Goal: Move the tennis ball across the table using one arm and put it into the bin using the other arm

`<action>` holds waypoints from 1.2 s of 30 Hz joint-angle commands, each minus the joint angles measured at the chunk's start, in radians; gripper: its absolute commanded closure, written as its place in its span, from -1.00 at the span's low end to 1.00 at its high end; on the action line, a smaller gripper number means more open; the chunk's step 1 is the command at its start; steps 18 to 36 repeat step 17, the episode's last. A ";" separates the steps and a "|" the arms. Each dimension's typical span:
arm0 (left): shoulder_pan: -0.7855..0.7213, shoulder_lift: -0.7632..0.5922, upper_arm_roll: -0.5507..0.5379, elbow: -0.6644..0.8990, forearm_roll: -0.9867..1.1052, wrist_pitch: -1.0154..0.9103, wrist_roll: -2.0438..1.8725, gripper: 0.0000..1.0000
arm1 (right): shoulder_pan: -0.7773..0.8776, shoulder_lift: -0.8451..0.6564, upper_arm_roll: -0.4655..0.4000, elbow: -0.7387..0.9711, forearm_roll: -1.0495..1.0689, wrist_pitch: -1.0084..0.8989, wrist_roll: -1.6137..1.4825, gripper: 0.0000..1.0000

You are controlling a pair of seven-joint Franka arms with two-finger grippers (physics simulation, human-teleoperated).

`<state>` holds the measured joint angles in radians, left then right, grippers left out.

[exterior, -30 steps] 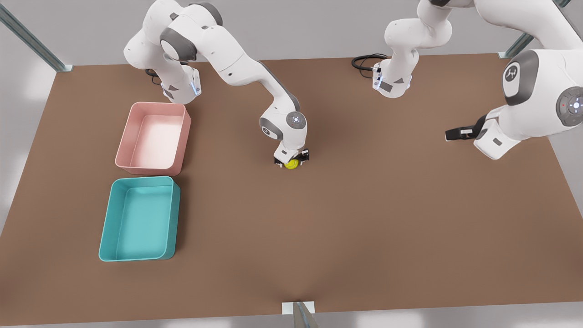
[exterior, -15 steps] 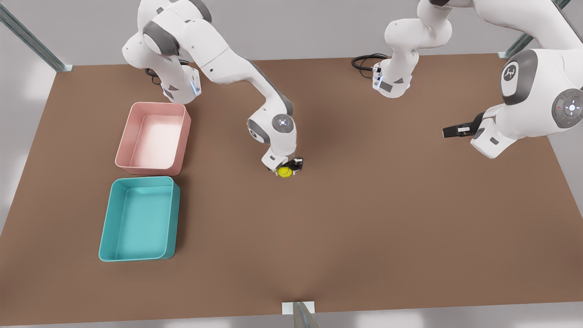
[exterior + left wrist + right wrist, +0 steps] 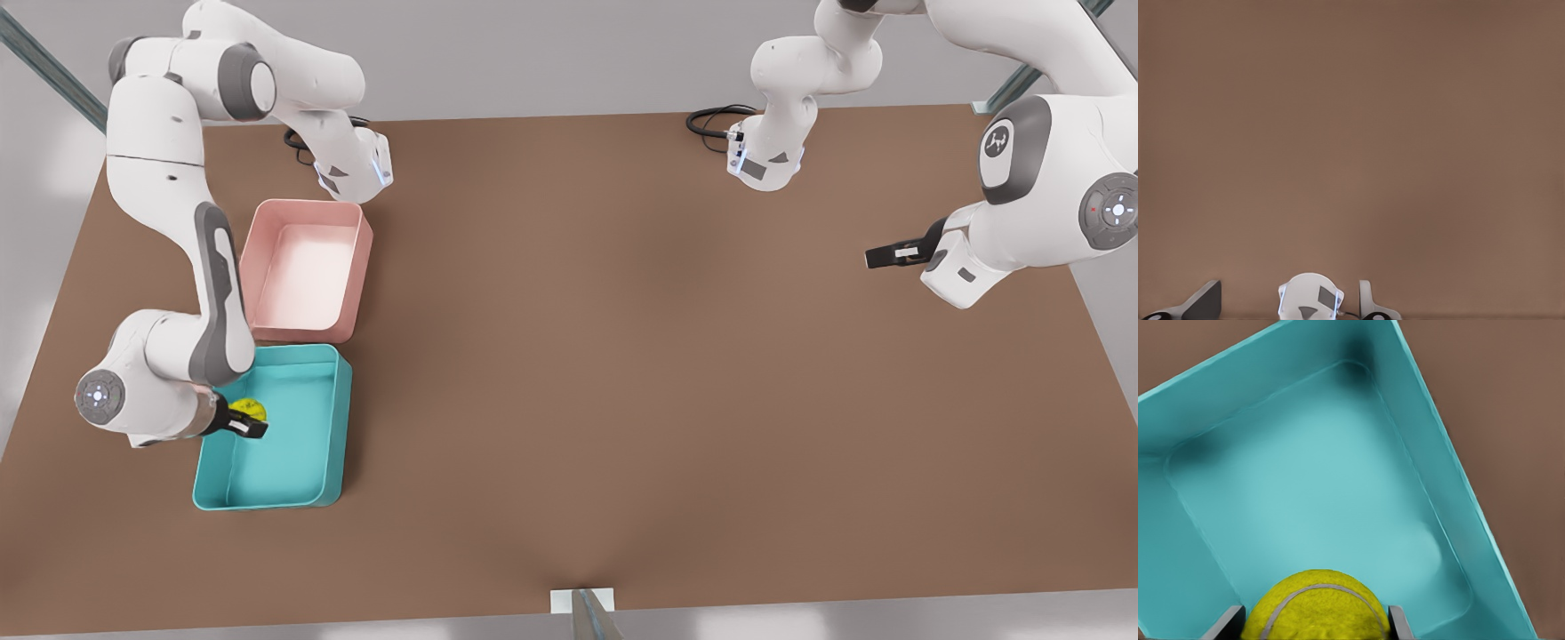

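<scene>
Right gripper (image 3: 242,420) carried tennis ball (image 3: 1317,605) over bin (image 3: 1458,487).

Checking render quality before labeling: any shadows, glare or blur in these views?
Front view: soft dark shadow patches on the table, no hard glare; the tennis ball partly hidden by the right gripper over the bin. Right wrist view: dark shading in the bin's corners, a pale sheen on its floor; ball seam crisp. Left wrist view: flat, even brown; the left gripper waits.
</scene>
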<state>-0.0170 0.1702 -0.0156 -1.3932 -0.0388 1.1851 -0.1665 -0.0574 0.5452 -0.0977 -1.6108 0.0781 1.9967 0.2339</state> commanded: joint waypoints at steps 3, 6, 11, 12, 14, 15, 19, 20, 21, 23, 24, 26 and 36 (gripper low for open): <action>0.000 0.000 0.000 0.000 0.000 -0.002 -0.013 -1.00 | -0.012 -0.004 0.000 -0.060 0.006 -0.035 -0.812 -1.00; -0.001 -0.001 -0.001 0.002 0.000 -0.004 -0.013 -1.00 | -0.002 -0.022 0.001 -0.023 0.014 -0.044 -0.727 -1.00; 0.000 0.000 0.000 0.000 0.000 -0.004 -0.013 -1.00 | 0.088 -0.088 0.009 0.318 -0.061 -0.420 -0.197 -1.00; 0.000 0.003 -0.001 0.000 0.000 -0.002 -0.011 -1.00 | 0.105 -0.137 0.006 0.321 -0.064 -0.489 -0.168 -1.00; 0.003 0.006 0.000 0.000 0.000 0.002 -0.011 -1.00 | 0.103 -0.284 0.027 0.269 -0.087 -0.550 -0.123 -1.00; 0.002 0.009 0.000 0.000 0.002 0.011 -0.010 -1.00 | 0.102 -0.367 0.027 0.197 -0.095 -0.546 -0.117 -1.00; 0.002 0.014 0.000 0.000 0.000 0.013 -0.011 -1.00 | 0.097 -0.445 0.027 0.123 -0.093 -0.543 -0.117 -1.00; 0.002 0.014 0.000 0.000 0.000 0.013 -0.011 -1.00 | 0.097 -0.445 0.027 0.123 -0.093 -0.543 -0.117 -1.00; 0.002 0.014 0.000 0.000 0.000 0.013 -0.011 -1.00 | 0.097 -0.445 0.027 0.123 -0.093 -0.543 -0.117 -1.00; 0.002 0.014 0.000 0.000 0.000 0.013 -0.011 -1.00 | 0.097 -0.445 0.027 0.123 -0.093 -0.543 -0.117 -1.00; 0.002 0.014 0.000 0.000 0.000 0.013 -0.011 -1.00 | 0.097 -0.445 0.027 0.123 -0.093 -0.543 -0.117 -1.00; 0.002 0.014 0.000 0.000 0.000 0.013 -0.011 -1.00 | 0.097 -0.445 0.027 0.123 -0.093 -0.543 -0.117 -1.00; 0.002 0.014 0.000 0.000 0.000 0.013 -0.011 -1.00 | 0.097 -0.445 0.027 0.123 -0.093 -0.543 -0.117 -1.00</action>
